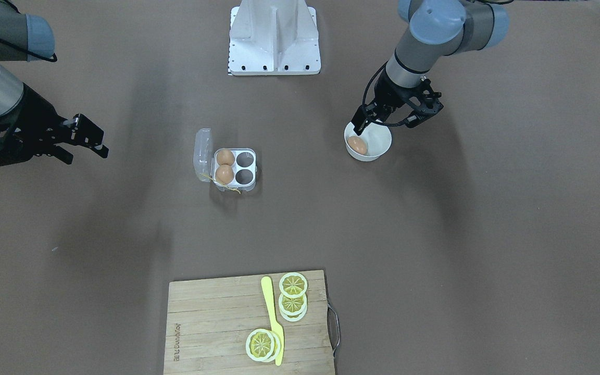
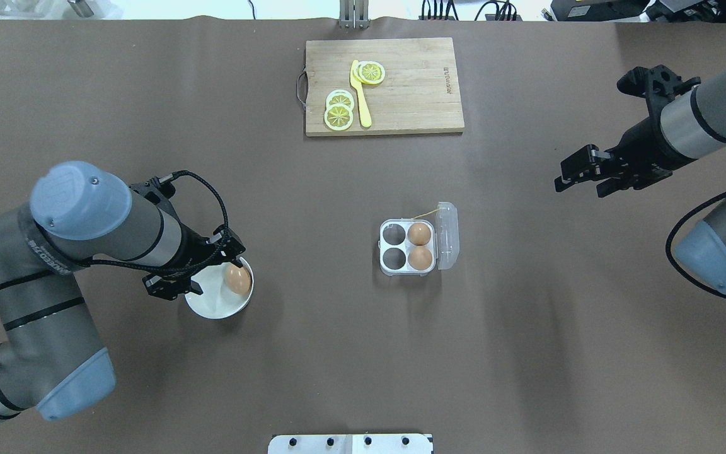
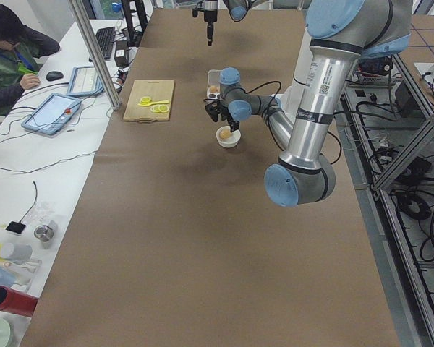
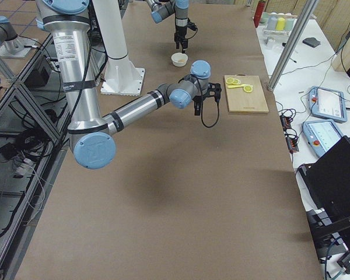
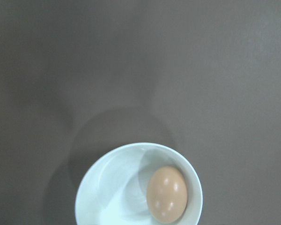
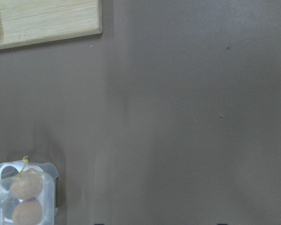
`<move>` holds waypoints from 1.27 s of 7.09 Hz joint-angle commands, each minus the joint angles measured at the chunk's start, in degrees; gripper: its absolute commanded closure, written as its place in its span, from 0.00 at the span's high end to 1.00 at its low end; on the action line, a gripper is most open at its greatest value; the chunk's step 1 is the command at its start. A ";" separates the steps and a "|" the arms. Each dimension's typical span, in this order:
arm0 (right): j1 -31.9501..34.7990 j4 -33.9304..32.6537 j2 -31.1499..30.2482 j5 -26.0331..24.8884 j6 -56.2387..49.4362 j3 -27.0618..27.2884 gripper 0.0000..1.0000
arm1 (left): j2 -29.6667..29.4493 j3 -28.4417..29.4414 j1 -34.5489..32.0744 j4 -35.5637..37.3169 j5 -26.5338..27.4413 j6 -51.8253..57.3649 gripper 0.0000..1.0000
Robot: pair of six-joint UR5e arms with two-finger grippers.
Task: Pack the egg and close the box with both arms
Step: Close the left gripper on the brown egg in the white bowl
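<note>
The clear egg box (image 2: pixel 387 245) lies mid-table with its lid (image 2: pixel 448 234) swung open. It holds two brown eggs (image 2: pixel 419 234) (image 2: pixel 420 257) in the cells beside the lid; the other two cells are empty. It also shows in the front view (image 1: pixel 250 167) and in the right wrist view (image 6: pixel 23 197). A third egg (image 2: pixel 237 279) lies in a white bowl (image 2: pixel 212 302), also in the left wrist view (image 5: pixel 166 194). My left gripper (image 2: pixel 202 268) is open, just above the bowl's rim and beside the egg. My right gripper (image 2: pixel 580 186) is open and empty, well off to the box's right.
A wooden cutting board (image 2: pixel 413 88) with lemon slices (image 2: pixel 339 108) and a yellow knife (image 2: pixel 360 94) lies at the table's far edge. The white robot base (image 1: pixel 274 39) stands at the near edge. An operator sits beside the table in the left side view (image 3: pixel 11 50).
</note>
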 commanded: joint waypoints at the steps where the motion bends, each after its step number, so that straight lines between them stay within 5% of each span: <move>1: -3.14 5.35 0.83 -0.26 4.52 -0.94 0.81 | -1.74 1.80 2.05 0.04 1.73 -1.36 0.70; 4: -3.33 5.65 0.91 -0.26 4.62 -0.77 0.82 | -1.65 3.55 2.67 0.04 3.58 -1.10 0.55; 9: -3.33 5.65 1.09 -0.35 4.62 -0.86 0.84 | -1.82 5.49 2.59 -0.31 3.67 -0.05 0.54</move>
